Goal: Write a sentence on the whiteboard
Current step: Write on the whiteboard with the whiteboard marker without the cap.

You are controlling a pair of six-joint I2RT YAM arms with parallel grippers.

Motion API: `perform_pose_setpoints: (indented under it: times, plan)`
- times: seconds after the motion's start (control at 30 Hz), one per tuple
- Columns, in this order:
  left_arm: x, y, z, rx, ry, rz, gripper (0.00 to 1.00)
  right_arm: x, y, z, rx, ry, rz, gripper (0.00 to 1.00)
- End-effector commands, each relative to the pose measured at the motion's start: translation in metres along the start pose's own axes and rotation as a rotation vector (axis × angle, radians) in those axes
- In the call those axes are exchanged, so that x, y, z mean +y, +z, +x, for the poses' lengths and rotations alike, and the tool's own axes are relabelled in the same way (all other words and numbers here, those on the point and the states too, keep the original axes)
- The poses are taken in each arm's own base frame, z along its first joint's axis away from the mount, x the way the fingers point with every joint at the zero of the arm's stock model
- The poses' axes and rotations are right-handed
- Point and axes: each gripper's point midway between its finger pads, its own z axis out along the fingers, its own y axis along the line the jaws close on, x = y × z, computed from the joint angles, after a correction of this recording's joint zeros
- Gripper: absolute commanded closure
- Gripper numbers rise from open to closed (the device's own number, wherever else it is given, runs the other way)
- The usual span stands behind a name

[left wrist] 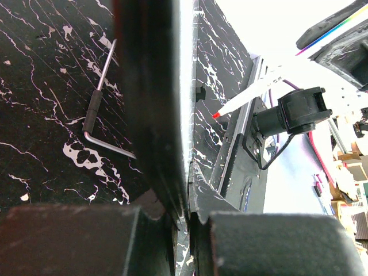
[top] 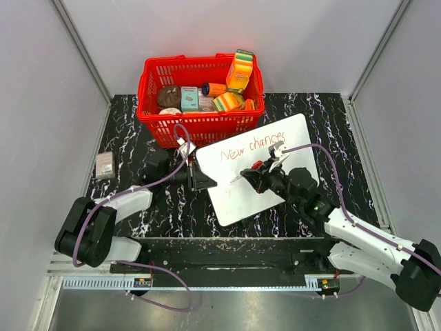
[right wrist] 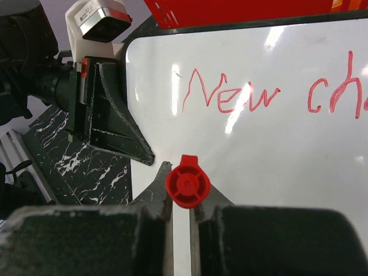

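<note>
Top view: fixed high, behind both arm bases. It looks down and forward over the table [top: 124, 138], taking in the whole whiteboard [top: 238, 196], with the red basket [top: 200, 127] at the far side.

Left wrist view: very near, sighting along its own fingers well above the table. The marker [left wrist: 247, 98] shows across from it.

Right wrist view: close over the board, looking past the marker's red end.

Shared: right wrist and top views both catch the left gripper [right wrist: 138, 149] at the board's left edge, and the sentence [right wrist: 230, 98].
</note>
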Motion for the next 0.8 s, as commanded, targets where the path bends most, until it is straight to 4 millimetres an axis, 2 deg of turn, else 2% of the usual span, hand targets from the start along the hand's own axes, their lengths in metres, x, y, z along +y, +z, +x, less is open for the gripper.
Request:
perform_pose_setpoints:
  times: [0.0,0.3,0.6,0.77]
  plan:
    - [0.022,-0.003,0.026,0.052,0.073,-0.070,1.00,0.005,0.005,-0.020,-0.095,0.013,0.003,1.00]
    - [0.023,-0.003,0.027,0.053,0.069,-0.072,1.00,0.001,0.009,-0.031,-0.147,0.026,0.038,1.00]
    - [0.023,-0.004,0.027,0.053,0.068,-0.074,1.00,-0.003,0.018,-0.019,-0.116,0.031,0.051,1.00]
    - [0.023,-0.003,0.026,0.052,0.069,-0.072,1.00,-0.012,0.017,-0.015,-0.113,0.036,0.100,1.00]
